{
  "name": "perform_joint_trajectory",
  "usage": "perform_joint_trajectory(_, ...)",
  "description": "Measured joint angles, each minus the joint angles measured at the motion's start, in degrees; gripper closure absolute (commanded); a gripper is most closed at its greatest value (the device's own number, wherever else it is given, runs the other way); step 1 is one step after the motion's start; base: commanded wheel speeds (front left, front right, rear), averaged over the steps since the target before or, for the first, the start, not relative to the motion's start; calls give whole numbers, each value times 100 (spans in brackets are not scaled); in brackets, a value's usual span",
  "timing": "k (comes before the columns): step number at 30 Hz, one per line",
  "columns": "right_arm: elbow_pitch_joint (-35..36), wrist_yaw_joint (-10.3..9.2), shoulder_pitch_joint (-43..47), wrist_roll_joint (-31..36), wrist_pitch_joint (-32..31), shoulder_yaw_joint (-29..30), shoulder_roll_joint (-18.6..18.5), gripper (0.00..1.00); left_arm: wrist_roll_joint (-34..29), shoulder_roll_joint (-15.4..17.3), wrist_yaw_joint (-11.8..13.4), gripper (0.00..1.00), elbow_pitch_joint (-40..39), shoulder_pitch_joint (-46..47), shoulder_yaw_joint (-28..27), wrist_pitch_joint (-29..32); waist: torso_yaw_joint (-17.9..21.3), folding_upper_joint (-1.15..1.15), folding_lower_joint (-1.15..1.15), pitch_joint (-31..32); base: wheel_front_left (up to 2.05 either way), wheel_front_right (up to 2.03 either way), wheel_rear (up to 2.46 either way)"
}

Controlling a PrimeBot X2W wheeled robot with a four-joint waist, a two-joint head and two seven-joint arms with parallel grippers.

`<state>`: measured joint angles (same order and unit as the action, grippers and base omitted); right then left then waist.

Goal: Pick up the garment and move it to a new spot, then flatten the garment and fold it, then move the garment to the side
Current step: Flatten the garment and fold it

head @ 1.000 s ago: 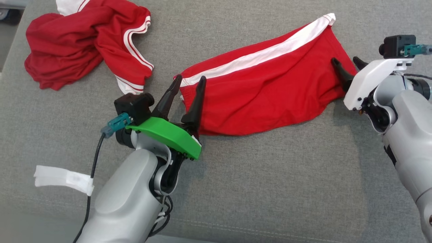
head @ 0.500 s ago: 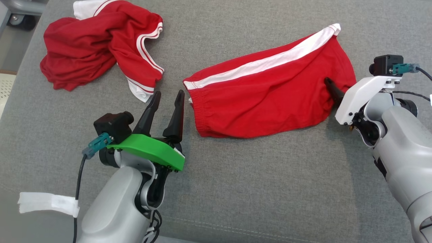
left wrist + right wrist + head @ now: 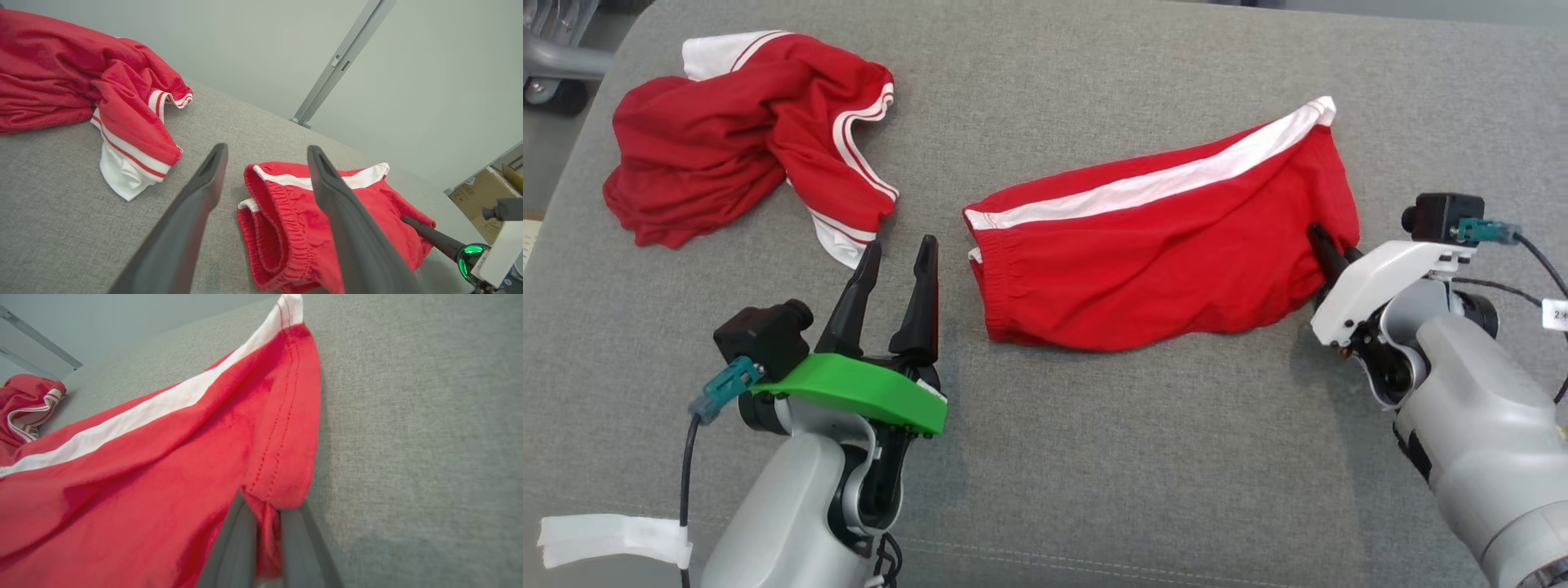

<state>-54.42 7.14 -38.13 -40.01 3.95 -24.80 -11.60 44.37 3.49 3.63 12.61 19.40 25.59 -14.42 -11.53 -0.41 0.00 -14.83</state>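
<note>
While the red shorts [image 3: 1160, 261] lay stretched out on the grey cushion [image 3: 1094, 457], waistband toward the left arm and white stripe along the far edge, the right gripper [image 3: 1319, 238] was pinched tight on the hem at their right end. Right wrist view showed a fold of red cloth squeezed between its fingers. Left gripper [image 3: 900, 245] sat spread wide with nothing in it, just beside the waistband but not touching. Another red garment [image 3: 727, 139] was bunched up at the far left, well apart from the shorts.
</note>
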Motion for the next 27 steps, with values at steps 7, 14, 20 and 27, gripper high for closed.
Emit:
perform_joint_trajectory(7,47,0,949,-294,866,68,268,100,-77,86,18,0,-204,-523,-167,0,475,0,0,465,0,0,0)
perform_joint_trajectory(14,12,0,1145,-354,895,123,271,100,-78,86,20,0,-236,-772,-143,0,667,0,0,720,0,0,0)
perform_joint_trajectory(20,-60,0,1287,-409,923,196,250,100,-78,87,62,0,-335,-895,-118,0,739,0,0,881,0,0,0)
perform_joint_trajectory(27,-74,0,1287,-426,965,222,244,100,-78,88,76,0,-413,-999,-124,0,738,0,0,939,0,0,0)
